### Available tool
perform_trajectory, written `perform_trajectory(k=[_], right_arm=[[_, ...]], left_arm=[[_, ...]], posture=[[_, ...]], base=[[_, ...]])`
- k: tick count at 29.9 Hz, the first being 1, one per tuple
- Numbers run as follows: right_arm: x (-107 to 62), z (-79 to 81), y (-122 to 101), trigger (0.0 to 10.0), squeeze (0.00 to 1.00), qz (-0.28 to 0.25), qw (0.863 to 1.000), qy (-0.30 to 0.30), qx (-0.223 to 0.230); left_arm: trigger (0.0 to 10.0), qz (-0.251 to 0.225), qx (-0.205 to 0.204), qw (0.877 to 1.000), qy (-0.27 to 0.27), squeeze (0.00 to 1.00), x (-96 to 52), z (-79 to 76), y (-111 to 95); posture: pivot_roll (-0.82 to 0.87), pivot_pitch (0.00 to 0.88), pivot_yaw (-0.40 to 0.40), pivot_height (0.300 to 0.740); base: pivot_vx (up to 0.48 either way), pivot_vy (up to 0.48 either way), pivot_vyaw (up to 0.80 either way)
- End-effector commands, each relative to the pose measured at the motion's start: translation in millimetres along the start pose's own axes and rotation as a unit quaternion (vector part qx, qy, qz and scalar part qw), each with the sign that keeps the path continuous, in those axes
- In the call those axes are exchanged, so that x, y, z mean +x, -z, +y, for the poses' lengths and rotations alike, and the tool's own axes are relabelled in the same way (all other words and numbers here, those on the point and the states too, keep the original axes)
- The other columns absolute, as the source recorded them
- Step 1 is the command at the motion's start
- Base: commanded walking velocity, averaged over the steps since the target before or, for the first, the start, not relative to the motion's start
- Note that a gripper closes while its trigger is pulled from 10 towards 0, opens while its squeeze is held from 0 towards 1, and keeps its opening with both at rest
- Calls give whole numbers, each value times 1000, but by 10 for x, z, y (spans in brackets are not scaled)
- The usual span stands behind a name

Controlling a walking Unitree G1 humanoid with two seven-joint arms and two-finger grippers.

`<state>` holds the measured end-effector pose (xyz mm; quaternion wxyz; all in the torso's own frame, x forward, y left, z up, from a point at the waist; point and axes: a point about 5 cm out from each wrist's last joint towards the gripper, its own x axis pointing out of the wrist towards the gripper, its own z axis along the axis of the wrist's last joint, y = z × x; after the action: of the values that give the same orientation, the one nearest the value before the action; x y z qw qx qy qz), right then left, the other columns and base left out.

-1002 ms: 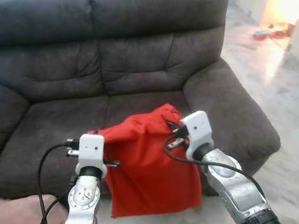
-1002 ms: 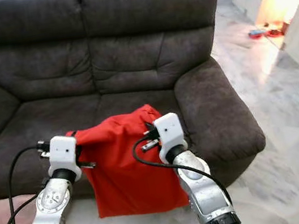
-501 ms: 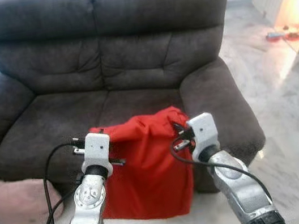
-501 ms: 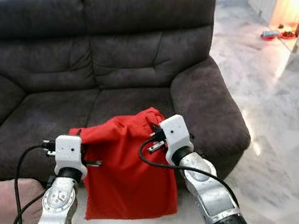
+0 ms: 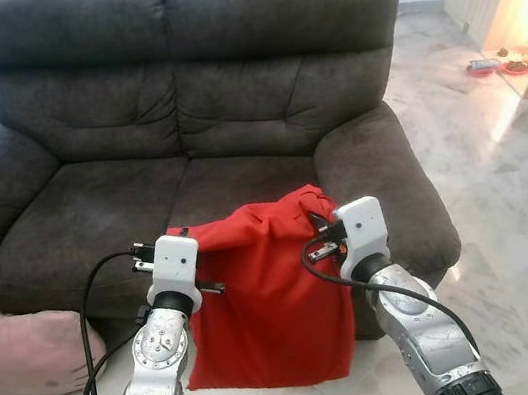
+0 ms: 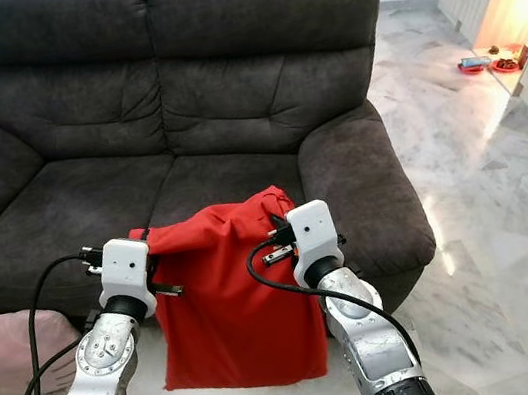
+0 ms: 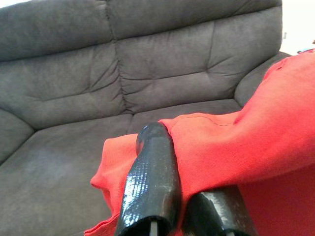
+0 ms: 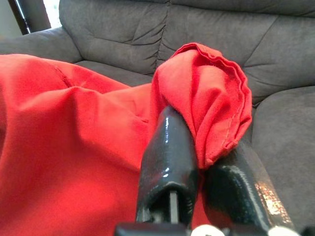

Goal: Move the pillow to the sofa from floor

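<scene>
- While the red pillow (image 5: 264,299) hangs in front of the sofa (image 5: 193,138), it is held at its top corners: the left hand (image 7: 189,209) is closed on the left corner, with cloth pinched between its two black fingers, and the right hand (image 8: 204,179) is closed in the same way on a bunched fold at the right corner.
- The pillow is carried just before the near edge of the seat cushion (image 5: 114,212), its top edge about level with that edge and its lower edge down near the marble floor (image 5: 526,245); whether it touches the floor cannot be told.
- The long axis is judged to run up and down, since the cover hangs limp from the two grips; the top edge runs left to right, and the broad face is turned toward the camera.
- For the step to go well, both hands are best raised together and kept level, so that the lower edge is lifted above the seat front before any move toward the far backrest.
- A thin pinch of loose cloth is held on each side, so a smooth, unhurried lift is advised; a jerk could pull a corner free.
- Release is best left until the bulk of the pillow rests on the seat, well clear of the near edge.
- A pink cushion (image 5: 22,355) lies on the floor at the near left.
</scene>
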<state>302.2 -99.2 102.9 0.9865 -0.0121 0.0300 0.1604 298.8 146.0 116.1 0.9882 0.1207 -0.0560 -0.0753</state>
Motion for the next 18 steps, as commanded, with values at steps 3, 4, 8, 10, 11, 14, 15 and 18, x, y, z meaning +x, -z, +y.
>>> perform_trajectory(k=[3, 4, 8, 10, 11, 14, 15, 18], right_arm=[[44, 16, -228, 10000, 0, -57, 998, 4, 4], [45, 11, -234, 10000, 0, -59, 998, 6, 6], [47, 4, -274, 10000, 0, -72, 997, 9, 10], [45, 2, -297, 10000, 0, -79, 997, 10, 10], [43, 2, -306, 10000, 0, -81, 997, 10, 10], [32, -16, -336, 10000, 0, -90, 996, 18, 14], [27, -19, -327, 10000, 0, -90, 996, 19, 15], [21, -16, -309, 10000, 0, -89, 996, 19, 14]], left_arm=[[10000, -87, 34, 996, 7, 0, 49, -2, -341], [10000, -89, 37, 995, 5, 0, 50, 6, -348], [10000, -95, 51, 994, 4, 0, 43, 21, -372], [10000, -97, 56, 994, 3, 0, 31, 25, -382], [10000, -98, 57, 994, 2, 0, 25, 27, -385], [10000, -101, 68, 992, -8, 0, -8, 46, -402], [10000, -105, 72, 992, -13, 0, -14, 56, -413], [10000, -111, 73, 991, -20, 0, -6, 82, -443]], posture=[[158, 0, -56, 740], [158, 0, -56, 740], [151, 0, -51, 740], [147, 0, -50, 740], [147, 0, -50, 740], [147, 0, -49, 740], [150, 0, -50, 740], [151, 0, -52, 740]], base=[[0, 0, 0], [0, 0, 0], [0, 0, 0], [0, 0, 0], [0, 0, 0], [0, 0, 0], [0, 0, 0], [82, 0, 0]])
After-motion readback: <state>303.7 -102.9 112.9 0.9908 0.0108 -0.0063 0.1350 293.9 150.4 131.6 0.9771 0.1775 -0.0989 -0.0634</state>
